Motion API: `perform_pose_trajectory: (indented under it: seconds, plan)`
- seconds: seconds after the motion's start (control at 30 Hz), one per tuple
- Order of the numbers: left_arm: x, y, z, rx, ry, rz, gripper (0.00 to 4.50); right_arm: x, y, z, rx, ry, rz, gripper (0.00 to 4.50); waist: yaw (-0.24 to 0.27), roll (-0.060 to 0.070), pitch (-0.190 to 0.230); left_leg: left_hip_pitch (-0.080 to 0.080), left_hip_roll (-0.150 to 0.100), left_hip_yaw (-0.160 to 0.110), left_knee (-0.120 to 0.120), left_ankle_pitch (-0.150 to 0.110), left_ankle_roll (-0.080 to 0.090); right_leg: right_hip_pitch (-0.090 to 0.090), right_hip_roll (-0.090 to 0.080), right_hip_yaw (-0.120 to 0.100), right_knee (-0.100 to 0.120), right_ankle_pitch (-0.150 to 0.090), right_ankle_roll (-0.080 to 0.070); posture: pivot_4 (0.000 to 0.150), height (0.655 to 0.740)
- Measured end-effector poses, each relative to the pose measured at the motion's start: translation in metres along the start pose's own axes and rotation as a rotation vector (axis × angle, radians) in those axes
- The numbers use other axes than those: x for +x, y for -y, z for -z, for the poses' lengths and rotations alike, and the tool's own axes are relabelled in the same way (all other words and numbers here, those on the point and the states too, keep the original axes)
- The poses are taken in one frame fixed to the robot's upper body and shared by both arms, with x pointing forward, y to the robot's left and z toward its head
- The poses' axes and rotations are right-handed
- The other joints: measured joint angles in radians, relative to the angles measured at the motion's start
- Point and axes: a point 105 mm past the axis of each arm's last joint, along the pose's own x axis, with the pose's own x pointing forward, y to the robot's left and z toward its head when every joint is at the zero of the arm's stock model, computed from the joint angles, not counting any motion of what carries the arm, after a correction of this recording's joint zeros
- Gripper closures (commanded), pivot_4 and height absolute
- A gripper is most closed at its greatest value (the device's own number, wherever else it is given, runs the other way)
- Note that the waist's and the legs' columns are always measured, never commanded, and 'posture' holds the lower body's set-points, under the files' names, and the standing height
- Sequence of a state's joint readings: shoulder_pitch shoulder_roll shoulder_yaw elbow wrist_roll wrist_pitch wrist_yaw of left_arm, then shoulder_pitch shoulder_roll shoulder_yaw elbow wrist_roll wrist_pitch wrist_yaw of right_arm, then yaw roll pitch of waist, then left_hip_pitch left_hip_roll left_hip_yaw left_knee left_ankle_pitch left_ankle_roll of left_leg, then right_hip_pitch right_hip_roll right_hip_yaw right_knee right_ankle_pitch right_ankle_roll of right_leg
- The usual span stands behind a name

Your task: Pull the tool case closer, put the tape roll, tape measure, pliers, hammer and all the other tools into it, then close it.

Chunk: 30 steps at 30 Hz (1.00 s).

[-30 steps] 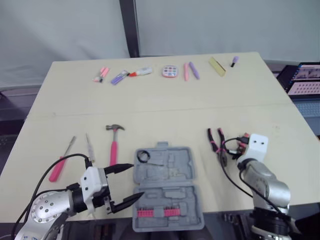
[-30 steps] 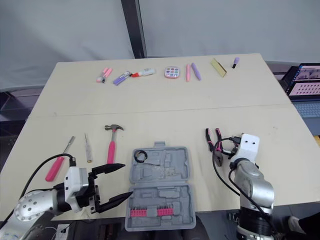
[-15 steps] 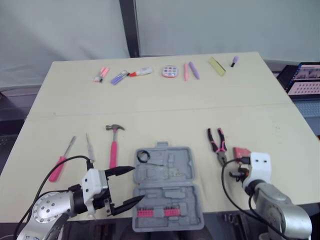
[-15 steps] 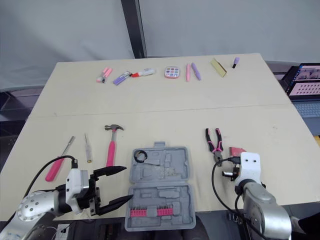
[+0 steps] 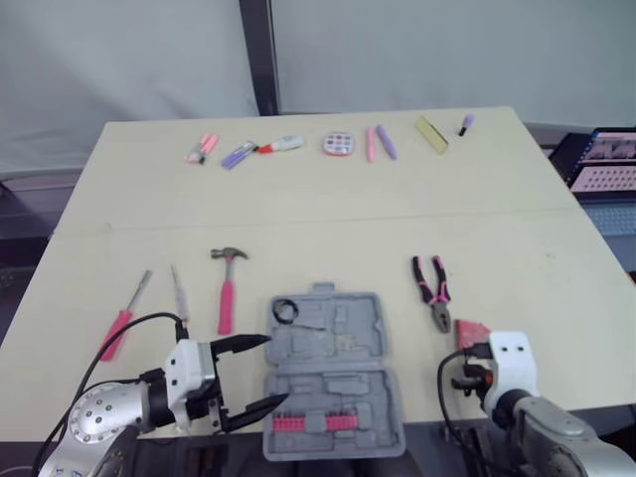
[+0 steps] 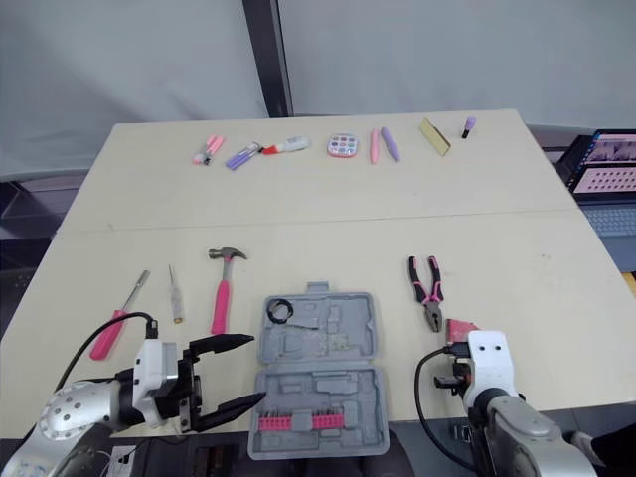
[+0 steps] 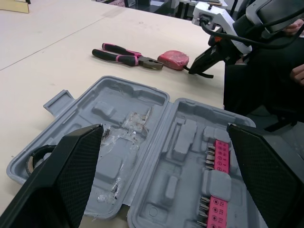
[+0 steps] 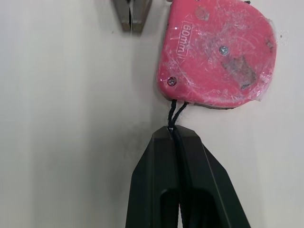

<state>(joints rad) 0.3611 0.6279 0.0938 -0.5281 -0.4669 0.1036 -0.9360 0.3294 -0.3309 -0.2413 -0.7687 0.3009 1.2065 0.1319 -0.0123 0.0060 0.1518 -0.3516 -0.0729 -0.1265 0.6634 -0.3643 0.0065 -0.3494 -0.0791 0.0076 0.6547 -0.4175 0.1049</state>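
1 tape measure (image 5: 471, 331): dragged by its cord (image 8: 172, 111) toward the robot, now right of the open tool case (image 5: 333, 368), casing pending; right gripper (image 8: 172, 134) clamped on cord; left gripper (image 5: 271, 371) wide, empty, beside case.

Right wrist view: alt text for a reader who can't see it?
The right hand, shut, pinches the black cord of a red tape measure lying flat on the pale table. The tips of the pliers lie close by.

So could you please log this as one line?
tool case open | left hand open | right hand shut on tape measure cord
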Motion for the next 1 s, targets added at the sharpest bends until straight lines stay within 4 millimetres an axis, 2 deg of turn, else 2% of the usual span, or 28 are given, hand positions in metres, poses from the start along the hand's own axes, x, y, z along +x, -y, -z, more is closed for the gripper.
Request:
perform_pose_trajectory:
  seconds: [0.23, 1.0]
  plan:
    - [0.001, 0.001, 0.000, -0.001, 0.003, 0.005, 0.00, -0.005, -0.001, 0.009, -0.016, -0.037, -0.021, 4.41, 0.012, -0.004, -0.003, 0.001, 0.000, -0.001, 0.000, 0.000, 0.000, 0.003, 0.000, 0.000, -0.003, 0.000, 0.000, 0.150, 0.7400]
    - [0.000, 0.009, 0.008, -0.025, 0.003, 0.061, 0.00, -0.017, -0.004, 0.022, -0.025, -0.088, -0.052, 4.41, 0.013, -0.005, -0.003, 0.001, 0.000, -0.002, 0.000, 0.000, 0.000, 0.006, 0.000, -0.001, -0.010, 0.000, 0.000, 0.150, 0.7400]
